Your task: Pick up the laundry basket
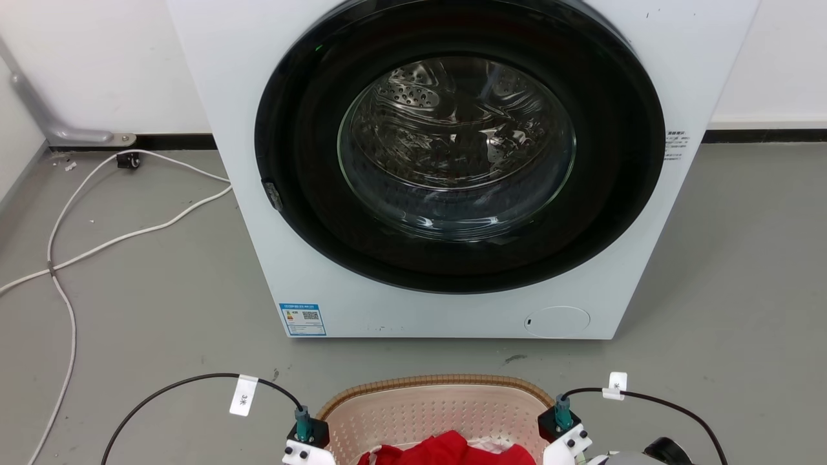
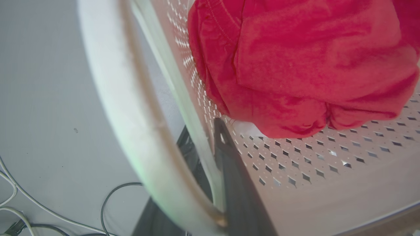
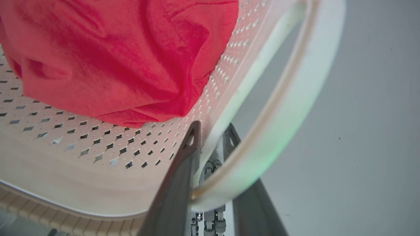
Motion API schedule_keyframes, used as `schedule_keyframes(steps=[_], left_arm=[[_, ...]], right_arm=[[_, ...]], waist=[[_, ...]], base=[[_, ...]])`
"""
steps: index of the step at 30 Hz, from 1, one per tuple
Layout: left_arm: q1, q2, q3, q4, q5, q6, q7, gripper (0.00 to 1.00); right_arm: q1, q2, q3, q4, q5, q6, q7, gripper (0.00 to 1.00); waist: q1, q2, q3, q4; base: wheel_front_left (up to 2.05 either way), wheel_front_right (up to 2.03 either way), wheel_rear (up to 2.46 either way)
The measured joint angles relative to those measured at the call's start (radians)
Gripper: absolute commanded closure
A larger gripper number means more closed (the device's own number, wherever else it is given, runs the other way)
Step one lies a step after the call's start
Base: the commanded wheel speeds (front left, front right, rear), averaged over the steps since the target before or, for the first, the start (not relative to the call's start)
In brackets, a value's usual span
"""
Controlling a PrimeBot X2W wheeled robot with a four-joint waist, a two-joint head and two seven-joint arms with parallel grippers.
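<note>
The laundry basket (image 1: 439,382), cream-pink and perforated with a brown woven-look rim, sits at the bottom centre of the head view, in front of the washer. A red garment (image 1: 452,449) lies inside it. My left gripper (image 2: 201,131) clamps the basket's left wall (image 2: 193,108), one dark finger (image 2: 233,170) inside and the other outside, beside the white handle loop (image 2: 111,88). On the other side, my right gripper (image 3: 213,129) holds the right wall (image 3: 229,98) in the same way, by its white handle (image 3: 295,95). The red garment (image 2: 305,65) (image 3: 108,55) rests on the basket floor (image 2: 311,164) (image 3: 82,141).
A white front-loading washer (image 1: 452,303) with its round door shut stands just beyond the basket. White cables (image 1: 64,258) trail over the grey floor at the left. Black cables (image 1: 187,381) loop from both wrists. Bare floor lies to either side of the washer.
</note>
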Motion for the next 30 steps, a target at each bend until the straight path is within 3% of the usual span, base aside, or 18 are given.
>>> schedule_keyframes(steps=[30], left_arm=[[0.000,0.002,-0.017,0.002,-0.012,-0.001,-0.009,1.00]], right_arm=[[0.002,-0.001,0.000,-0.007,-0.014,0.000,0.010,1.00]], waist=[[0.0000,0.0000,-0.006,-0.002]], base=[[0.00,0.00,0.00]])
